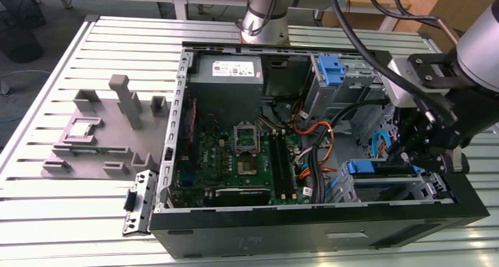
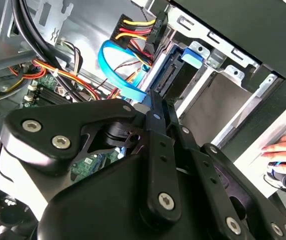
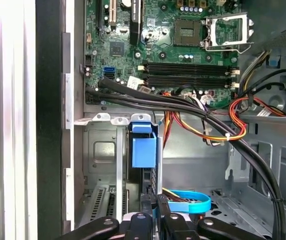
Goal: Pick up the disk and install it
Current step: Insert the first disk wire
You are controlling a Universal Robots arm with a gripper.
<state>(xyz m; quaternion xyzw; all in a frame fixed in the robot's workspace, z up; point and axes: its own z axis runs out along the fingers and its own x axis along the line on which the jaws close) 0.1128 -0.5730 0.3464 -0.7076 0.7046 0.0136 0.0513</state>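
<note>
The disk [image 1: 366, 167] stands on edge in the drive cage at the front right corner of the open computer case [image 1: 312, 220], its blue carrier tab [image 3: 144, 145] pointing toward the motherboard. My gripper [image 1: 399, 158] reaches down into the case right at the disk's rear end. In both wrist views the two black fingers [image 3: 161, 207] sit close together, pinching the thin edge of the disk [image 3: 148, 182]. In the second wrist view the dark disk [image 2: 175, 80] lies in the metal cage just beyond the fingertips [image 2: 155, 107].
A blue flat cable [image 2: 117, 70] and bundled power wires [image 3: 208, 127] run close by the gripper. A second blue bracket [image 1: 331, 68] sits in the far bay, beside the grey power supply [image 1: 226, 68]. A hand [image 2: 283, 147] rests outside the case. A grey fixture [image 1: 101, 132] stands at the exterior view's left.
</note>
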